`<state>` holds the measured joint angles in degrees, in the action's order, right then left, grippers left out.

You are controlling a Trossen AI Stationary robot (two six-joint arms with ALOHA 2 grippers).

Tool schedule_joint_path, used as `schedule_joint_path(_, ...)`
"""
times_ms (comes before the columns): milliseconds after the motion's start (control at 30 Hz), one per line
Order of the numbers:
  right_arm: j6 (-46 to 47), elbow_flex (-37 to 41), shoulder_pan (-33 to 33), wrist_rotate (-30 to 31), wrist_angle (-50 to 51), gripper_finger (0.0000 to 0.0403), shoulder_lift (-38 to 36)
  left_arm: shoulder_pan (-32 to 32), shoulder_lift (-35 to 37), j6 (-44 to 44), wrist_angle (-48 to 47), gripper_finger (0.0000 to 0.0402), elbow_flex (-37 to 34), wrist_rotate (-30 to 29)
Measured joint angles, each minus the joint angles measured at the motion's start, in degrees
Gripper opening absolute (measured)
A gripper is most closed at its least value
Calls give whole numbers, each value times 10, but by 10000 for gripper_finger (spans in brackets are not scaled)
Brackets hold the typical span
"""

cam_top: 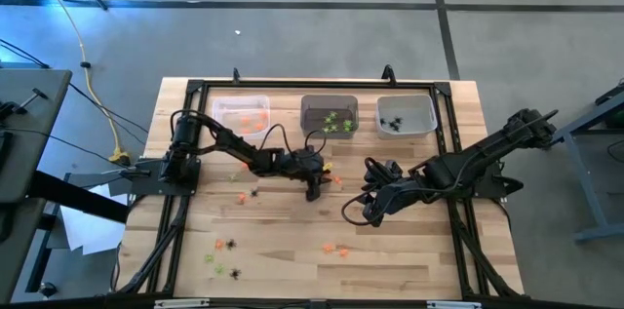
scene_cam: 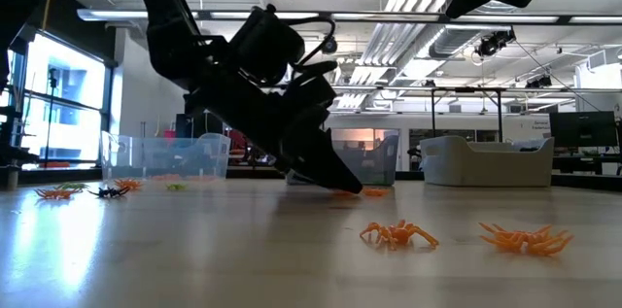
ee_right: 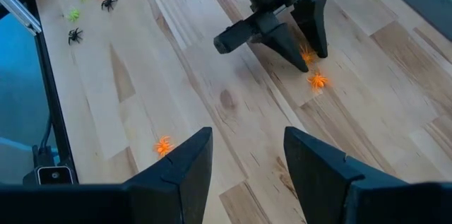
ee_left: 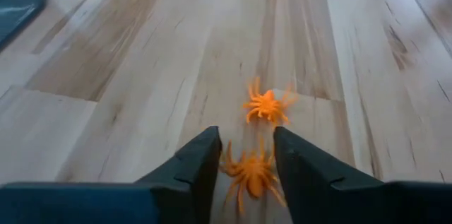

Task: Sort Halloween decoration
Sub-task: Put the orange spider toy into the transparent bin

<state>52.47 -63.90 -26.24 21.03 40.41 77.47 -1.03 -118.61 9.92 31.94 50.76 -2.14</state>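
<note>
Spiders of orange plastic [scene_cam: 398, 234], spiky-legged and glossy, lay nearest the low camera on the pale, grained wooden table [cam_top: 292, 270], a pair side by side well short of the middle bin. Past them the left gripper [ee_left: 245, 167] was tipped down onto the boards just in front of that bin, its two dark, matte wedge-shaped fingers part-open and straddling another orange spider [ee_left: 248, 174] that lay between the tips; whether they pinched it could not be told. A second orange spider [ee_left: 266, 106] rested just beyond the fingertips. The right gripper [ee_right: 246, 155] hovered to the right of the left one, its jaws part-open with nothing between them. More trinkets, black [cam_top: 231, 245], lime-green [cam_top: 209, 259] and orange, were scattered over the table's near-left part, far from the bins. At the far edge stood three small translucent rectangular bins: the left bin [cam_top: 241, 114] held orange pieces, the middle bin [cam_top: 330, 114] lime-green ones, the right bin [cam_top: 407, 114] black ones.
</note>
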Motion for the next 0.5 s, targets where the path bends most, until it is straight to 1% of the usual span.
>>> schedule_joint_path(300, 0, 0, 0, 0, 0, 171, 0, -1, -1, 47, 0, 14, -1, -2)
schedule_joint_path(367, 0, 0, 0, 0, 0, 171, 0, -1, -1, 59, -1, 5, -1, -1)
schedule_joint_path(500, 0, 0, 0, 0, 0, 171, 0, -1, -2, 66, -1, 3, -1, 0)
